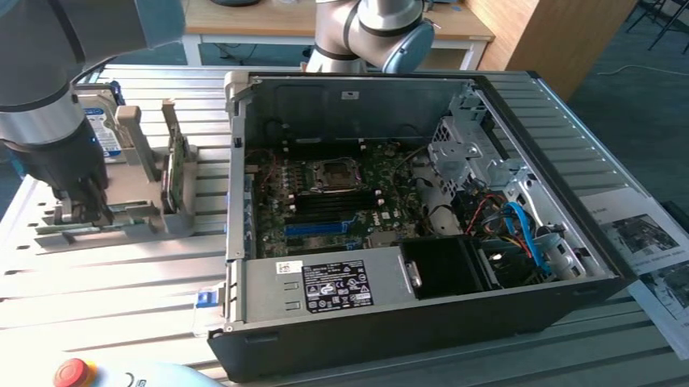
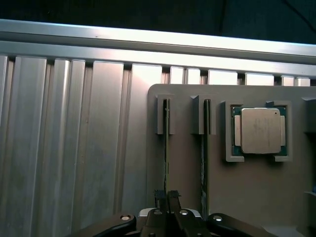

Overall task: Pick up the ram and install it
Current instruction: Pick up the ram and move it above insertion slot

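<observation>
**Pinching the ram on its edge, case waiting alongside**

Closing in tight, the gripper (image 2: 167,198) was down to a narrow pinch, its two fingertips (image 2: 159,196) set either side of a thin stick standing on edge, and that stick looked to be the ram (image 2: 166,143). By the look of it the grip was on, though the ram sat in its slot and had not come free. Its long axis ran straight out ahead of the gripper, along the grey holder (image 2: 185,163), ending between the slot's end posts. The fingers crossed that axis squarely and bore on the flat faces, not the ends.

Just beside it, parallel, stood a second stick (image 2: 205,148) in the neighbouring slot, untouched. Beyond that one, on the far side from the ram, the square silver processor (image 2: 257,131) lay flat in its own pocket.

Out wide, the arm came straight down over the holder (image 1: 151,218), with the gripper (image 1: 81,211) low among its posts. The blue-labelled hard drive (image 1: 102,121) stood at the back of the holder. A green board (image 1: 173,173) stood on edge there too; I could not tell which of the two sticks it was.

The open computer case (image 1: 431,266) lay near the holder, to the exterior view's right, on the same ribbed bench (image 1: 108,290). Its motherboard (image 1: 366,173) faced up, and its black memory slots (image 1: 323,208) were well apart from the gripper. So the ram's place lay that way.
</observation>
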You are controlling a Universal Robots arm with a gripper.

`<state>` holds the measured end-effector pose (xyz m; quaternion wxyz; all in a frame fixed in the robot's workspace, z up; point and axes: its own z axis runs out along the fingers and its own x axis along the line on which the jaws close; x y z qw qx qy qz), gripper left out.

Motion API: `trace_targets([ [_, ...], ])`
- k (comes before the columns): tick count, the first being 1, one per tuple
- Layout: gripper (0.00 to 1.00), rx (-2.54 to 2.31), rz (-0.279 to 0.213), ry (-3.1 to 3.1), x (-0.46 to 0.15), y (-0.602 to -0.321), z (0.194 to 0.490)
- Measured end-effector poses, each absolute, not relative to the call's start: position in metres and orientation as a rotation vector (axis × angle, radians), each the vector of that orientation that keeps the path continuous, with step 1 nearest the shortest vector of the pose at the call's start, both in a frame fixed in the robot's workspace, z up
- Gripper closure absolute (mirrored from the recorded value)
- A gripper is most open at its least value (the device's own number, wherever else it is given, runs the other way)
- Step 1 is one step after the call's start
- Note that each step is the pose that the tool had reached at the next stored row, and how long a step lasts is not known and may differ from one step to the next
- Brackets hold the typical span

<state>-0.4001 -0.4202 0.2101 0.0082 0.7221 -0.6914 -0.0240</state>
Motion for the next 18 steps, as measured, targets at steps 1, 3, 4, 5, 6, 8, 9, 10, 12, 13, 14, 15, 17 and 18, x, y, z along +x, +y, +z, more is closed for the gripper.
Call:
trace_targets([
  [1,0.89,2.257,-0.075,-2.161,-0.400,-0.420,0.212],
  [3,0.89,2.257,-0.075,-2.161,-0.400,-0.420,0.217],
  [4,0.89,2.257,-0.075,-2.161,-0.400,-0.420,0.219],
  [5,0.89,2.257,-0.076,-2.160,-0.400,-0.420,0.221],
  [6,0.89,2.256,-0.076,-2.160,-0.400,-0.420,0.224],
  [8,0.89,2.256,-0.076,-2.160,-0.400,-0.420,0.228],
  [9,0.89,2.256,-0.076,-2.160,-0.400,-0.420,0.230],
  [10,0.89,2.256,-0.076,-2.160,-0.400,-0.420,0.233],
  [12,0.89,2.256,-0.076,-2.160,-0.400,-0.420,0.237],
  [13,0.89,2.256,-0.076,-2.160,-0.400,-0.420,0.239],
  [14,0.89,2.256,-0.077,-2.160,-0.400,-0.420,0.241],
  [15,0.89,2.256,-0.077,-2.160,-0.400,-0.420,0.244],
  [17,0.89,2.256,-0.077,-2.160,-0.400,-0.420,0.248],
  [18,0.89,2.256,-0.077,-2.160,-0.400,-0.420,0.250],
])
